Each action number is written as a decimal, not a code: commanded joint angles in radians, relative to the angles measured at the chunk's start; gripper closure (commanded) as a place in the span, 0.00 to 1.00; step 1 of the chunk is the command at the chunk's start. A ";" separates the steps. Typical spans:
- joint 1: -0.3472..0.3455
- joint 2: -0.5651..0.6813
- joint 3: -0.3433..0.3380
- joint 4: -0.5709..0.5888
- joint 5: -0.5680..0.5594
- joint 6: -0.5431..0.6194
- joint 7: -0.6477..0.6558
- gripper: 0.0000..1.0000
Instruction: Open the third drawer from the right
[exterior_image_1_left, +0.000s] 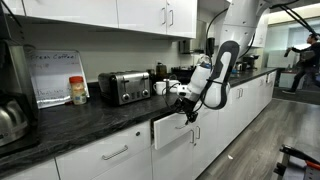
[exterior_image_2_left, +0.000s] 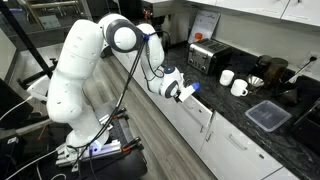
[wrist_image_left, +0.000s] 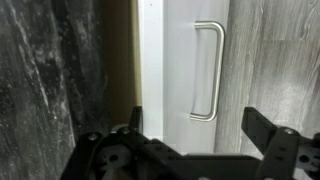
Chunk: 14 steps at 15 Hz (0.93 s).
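The third drawer from the right has a glossy white front (exterior_image_1_left: 168, 130) and stands pulled partway out from under the dark counter; it also shows in the other exterior view (exterior_image_2_left: 197, 108). In the wrist view its front (wrist_image_left: 175, 70) fills the middle, with the silver bar handle (wrist_image_left: 208, 70) on it and a tan-dark gap of the drawer's inside (wrist_image_left: 120, 60) beside it. My gripper (wrist_image_left: 197, 122) is open, its two fingers spread wide just short of the handle's end and touching nothing. In both exterior views the gripper (exterior_image_1_left: 188, 112) (exterior_image_2_left: 185, 93) sits right at the drawer front.
The dark marble counter (exterior_image_1_left: 90, 115) holds a toaster (exterior_image_1_left: 125, 86), a red-lidded jar (exterior_image_1_left: 78, 90), white mugs (exterior_image_2_left: 232, 82) and a clear plastic container (exterior_image_2_left: 268, 115). Shut white drawers and doors flank the open one. A person (exterior_image_1_left: 312, 55) stands far off on the wood floor.
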 joint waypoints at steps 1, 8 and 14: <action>-0.045 0.018 0.045 -0.022 -0.048 -0.002 0.013 0.00; -0.094 -0.056 0.094 -0.109 -0.062 -0.079 0.019 0.00; -0.154 -0.141 0.163 -0.181 -0.046 -0.187 0.009 0.00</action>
